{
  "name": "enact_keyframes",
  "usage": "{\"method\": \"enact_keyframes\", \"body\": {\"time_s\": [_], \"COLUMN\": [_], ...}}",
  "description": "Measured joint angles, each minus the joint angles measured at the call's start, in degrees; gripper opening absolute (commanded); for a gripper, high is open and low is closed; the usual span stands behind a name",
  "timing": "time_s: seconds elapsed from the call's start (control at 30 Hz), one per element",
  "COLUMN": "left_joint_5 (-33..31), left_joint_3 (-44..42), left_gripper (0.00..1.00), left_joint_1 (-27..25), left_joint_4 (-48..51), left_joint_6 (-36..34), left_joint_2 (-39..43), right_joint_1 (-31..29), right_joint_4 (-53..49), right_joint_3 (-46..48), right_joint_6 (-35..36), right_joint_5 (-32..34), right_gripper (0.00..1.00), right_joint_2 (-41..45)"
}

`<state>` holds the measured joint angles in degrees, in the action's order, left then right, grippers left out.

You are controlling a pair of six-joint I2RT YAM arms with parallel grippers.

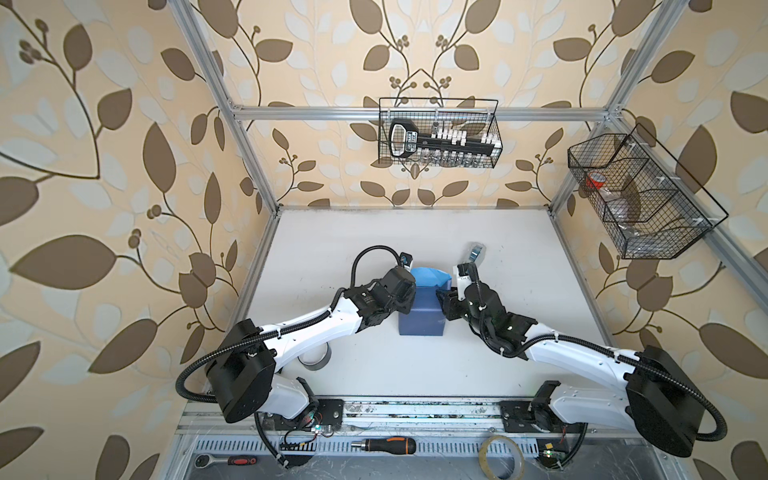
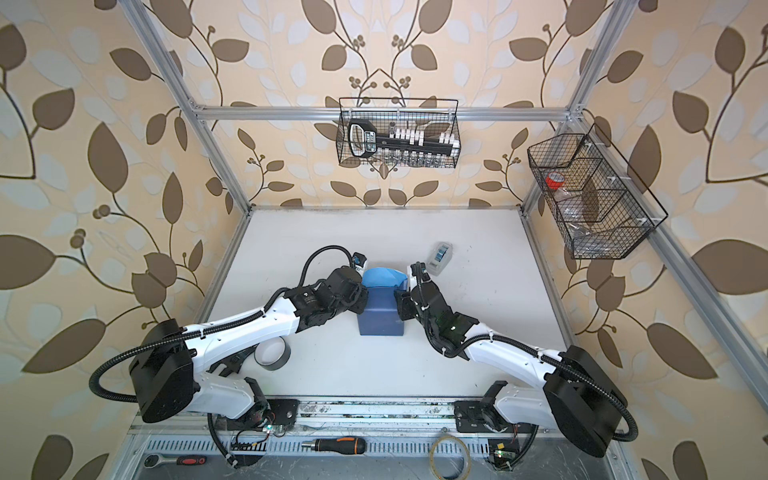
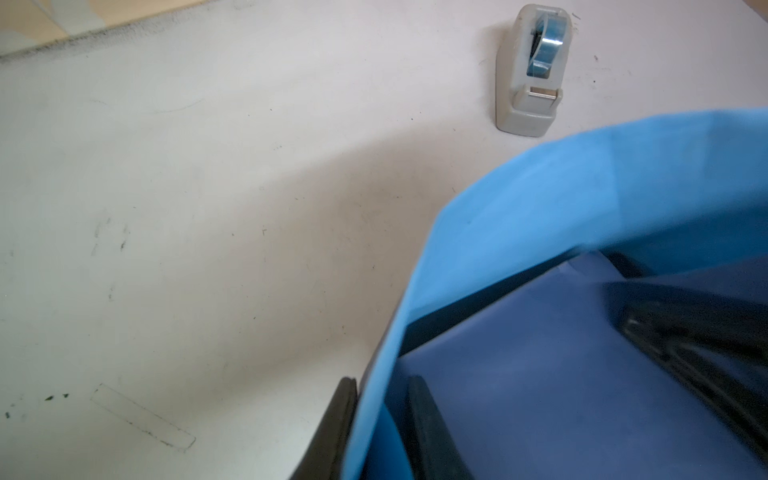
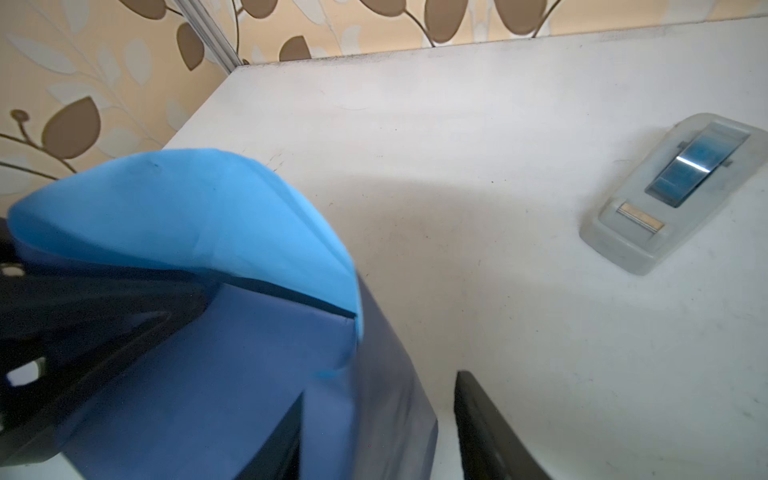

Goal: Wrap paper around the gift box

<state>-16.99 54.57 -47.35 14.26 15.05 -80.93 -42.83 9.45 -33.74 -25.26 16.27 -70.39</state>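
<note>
The gift box stands mid-table, wrapped in the paper (image 1: 420, 313) (image 2: 380, 318), dusky blue side outward. Only a dark strip of the gift box (image 3: 490, 296) (image 4: 291, 297) shows. At the far end a light-blue flap (image 1: 430, 277) (image 2: 384, 277) of the paper stands up. My left gripper (image 3: 380, 415) (image 1: 409, 289) straddles that flap's left edge, its jaws narrow; the outer finger touches the paper and a small gap shows at the inner one. My right gripper (image 4: 378, 415) (image 1: 442, 297) is open astride the paper's right side fold.
A grey tape dispenser (image 1: 476, 252) (image 3: 532, 70) (image 4: 669, 195) stands just behind the right gripper. A grey tape roll (image 1: 316, 358) lies under the left arm. On the front rail lie a screwdriver (image 1: 384, 445), a clear tape roll (image 1: 500, 457) and a ratchet (image 1: 226, 460).
</note>
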Motion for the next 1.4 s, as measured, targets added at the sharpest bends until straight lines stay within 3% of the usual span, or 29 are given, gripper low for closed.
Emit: {"method": "enact_keyframes", "body": {"time_s": [0.17, 0.3, 0.4, 0.67, 0.93, 1.13, 1.3, 1.4], "left_joint_5": [-1.57, -2.16, -2.64, -2.75, -2.51, -2.49, -1.31, 0.81], "left_joint_3": [0.98, 1.07, 1.07, 1.07, 1.07, 1.07, -0.96, -1.92], "left_gripper": [0.24, 0.35, 0.36, 0.20, 0.15, 0.50, 0.53, 0.47], "left_joint_1": [-0.70, -0.74, -0.72, -0.74, -0.74, -0.74, -0.74, -0.74], "left_joint_4": [0.70, 0.94, 1.40, 2.05, 2.10, 2.58, 2.71, 2.58], "left_joint_6": [-0.15, 0.11, 0.33, 0.87, 1.77, 3.02, 4.33, 6.14], "left_joint_2": [-0.96, -1.01, -0.50, 1.51, 0.61, 0.74, 5.75, 8.11], "right_joint_1": [-1.86, -3.50, -4.24, -4.76, -4.92, -4.96, -4.96, -5.03], "right_joint_4": [-0.50, -0.55, -0.70, -0.76, -0.79, -0.87, -0.90, -0.87], "right_joint_3": [-1.40, -1.79, -1.79, -1.79, -1.79, -1.81, -1.81, -1.81], "right_joint_6": [2.10, 2.47, 2.54, 2.43, 2.34, 2.19, 2.16, 2.14], "right_joint_5": [3.34, 6.05, 7.37, 8.37, 8.39, 8.44, 8.59, 8.59], "right_gripper": [0.29, 0.26, 0.25, 0.25, 0.26, 0.26, 0.26, 0.26], "right_joint_2": [-1.49, -2.12, -2.14, -2.19, -2.19, -2.16, -2.16, -2.16]}}
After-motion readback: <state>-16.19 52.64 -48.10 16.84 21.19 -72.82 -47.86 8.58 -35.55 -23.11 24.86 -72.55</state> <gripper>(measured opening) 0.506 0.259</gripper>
